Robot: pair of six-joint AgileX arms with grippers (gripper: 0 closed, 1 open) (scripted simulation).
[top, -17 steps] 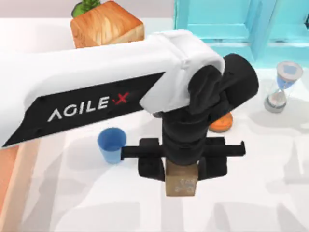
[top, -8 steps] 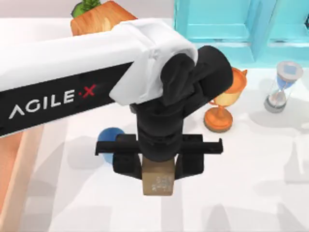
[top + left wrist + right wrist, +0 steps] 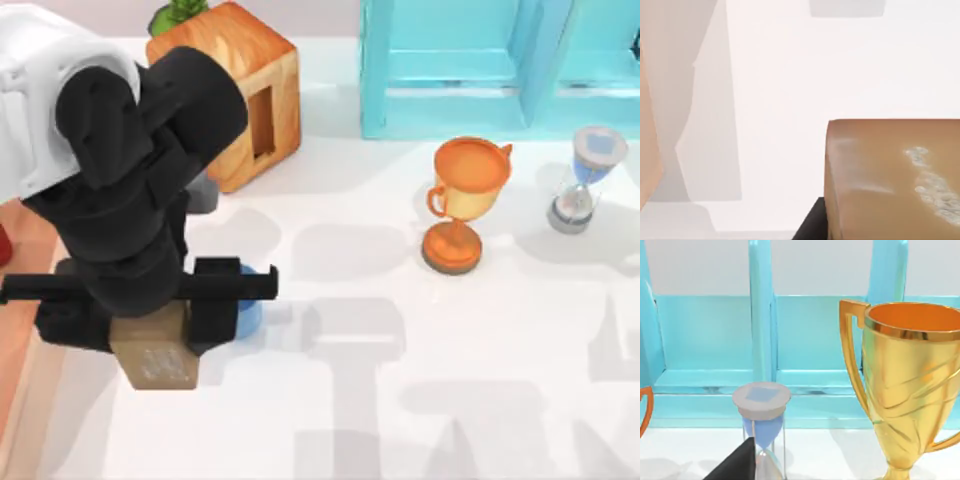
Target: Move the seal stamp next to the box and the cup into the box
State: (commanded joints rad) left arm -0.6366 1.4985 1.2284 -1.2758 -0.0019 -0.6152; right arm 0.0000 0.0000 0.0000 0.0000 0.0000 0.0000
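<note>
Stamp (image 3: pixel 155 355) pinched in left gripper (image 3: pixel 150 335), lifted at table's left, just right of box (image 3: pixel 12 330) edge. Cup (image 3: pixel 247 310) just right of gripper, mostly hidden. Bare table (image 3: pixel 400 400) stretches right.

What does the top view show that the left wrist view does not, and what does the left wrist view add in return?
Top view's extras: the left hand clamped on the stamp, the blue cup half hidden behind that hand, the slotted wooden cube, the turquoise cabinet, the orange trophy and the hourglass.
Left wrist view's extra: a close look at the stamp's carved face.
Shared: the stamp with its pale carved marks, the edge of the peach box, and the white table.
</note>
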